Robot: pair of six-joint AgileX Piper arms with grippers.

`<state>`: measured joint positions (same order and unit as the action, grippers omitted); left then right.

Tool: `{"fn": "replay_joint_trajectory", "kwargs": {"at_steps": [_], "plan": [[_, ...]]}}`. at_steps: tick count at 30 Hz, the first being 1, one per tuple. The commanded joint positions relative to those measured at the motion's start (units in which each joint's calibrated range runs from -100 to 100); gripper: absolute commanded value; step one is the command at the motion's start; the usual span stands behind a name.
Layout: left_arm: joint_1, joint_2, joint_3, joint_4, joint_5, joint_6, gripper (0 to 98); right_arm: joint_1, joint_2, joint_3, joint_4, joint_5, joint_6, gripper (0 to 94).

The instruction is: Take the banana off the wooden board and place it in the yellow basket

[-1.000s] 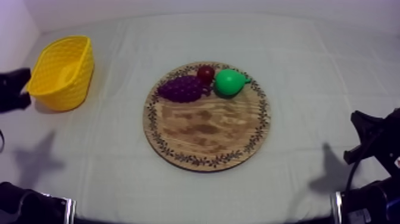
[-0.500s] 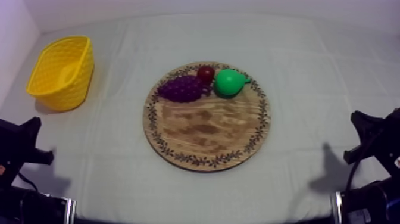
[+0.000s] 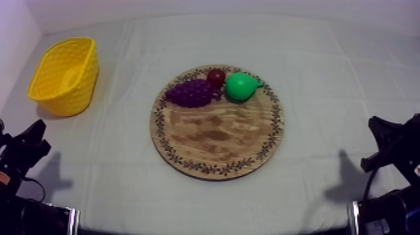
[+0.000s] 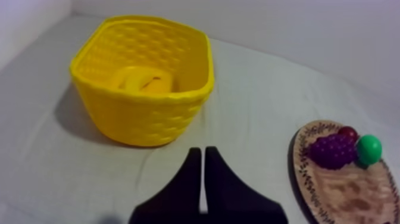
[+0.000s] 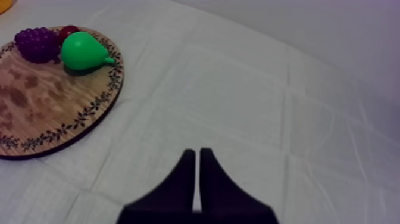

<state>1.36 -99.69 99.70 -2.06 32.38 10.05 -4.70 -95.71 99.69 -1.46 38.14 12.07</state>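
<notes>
Banana point(image 4: 146, 81) first: it lies inside the yellow basket point(image 4: 149, 116), a pale yellow lump with a brownish mark down on the basket's floor, so by my reading the task is done. It looks like a moulded toy, so it is probably light, stiff and smooth-skinned, and apt to slip out of a pinch near either tapering end. Were it to be lifted again, I would take it across the thick middle, coming straight down past the rim. The basket wall hides part of it, so I cannot tell exactly how it lies.

The basket stands upright on the bench point(image 3: 337, 75), at about ten o'clock from the wooden board point(image 3: 219, 140) and well apart from it. It holds nothing else that I can see. The board carries three fruits bunched at its far edge: grapes point(image 3: 190, 94) at eleven o'clock, small red fruit point(image 3: 216, 77) at twelve, pear point(image 3: 239, 87) at one.

The left gripper point(image 4: 201, 152) hangs short of the basket, its fingers pressed together on nothing. The right gripper point(image 5: 197, 154) sits at about four o'clock from the board, fingers likewise together and empty.
</notes>
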Motion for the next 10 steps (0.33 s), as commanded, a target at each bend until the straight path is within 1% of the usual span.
{"fn": "replay_joint_trajectory", "kwargs": {"at_steps": [1, 10], "plan": [[0.05, -0.05, 0.07, 0.00, -0.01, 0.59, 0.1, 0.03, -0.04, -0.03, -0.03, 0.00, 0.01, 0.5], [0.05, -0.05, 0.08, -0.01, -0.04, 0.44, 0.1, 0.03, -0.04, -0.03, -0.03, 0.00, 0.01, 0.5]]}}
